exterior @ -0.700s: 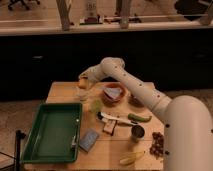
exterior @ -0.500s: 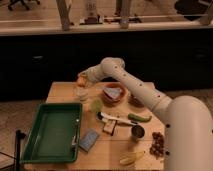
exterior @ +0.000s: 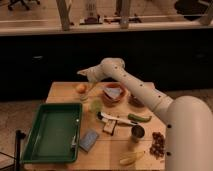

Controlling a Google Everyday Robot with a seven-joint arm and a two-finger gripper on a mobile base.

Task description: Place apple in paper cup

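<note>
One green tray [exterior: 52, 132] fills the lower left of the worktop [exterior: 60, 92], and a grey-blue pad [exterior: 89, 140] lies just beside its lower right corner. Up and to the right of the tray, near the worktop's upper left part, the apple [exterior: 80, 88] sits at the mouth of the paper cup [exterior: 83, 95], which shows only as a pale shape just under and beside the fruit. The hand [exterior: 83, 74] hangs directly above the apple, near it but apart from it, at the end of the white arm that sweeps in from the lower right of the frame. The hand is spread open.

Just right of the cup and a little lower lies a pale green round object [exterior: 96, 105]. Further right stands a red-brown bowl [exterior: 114, 93], under the arm. Lower down are a grey metal cup [exterior: 137, 132] and, at the bottom edge, a banana [exterior: 131, 158].
</note>
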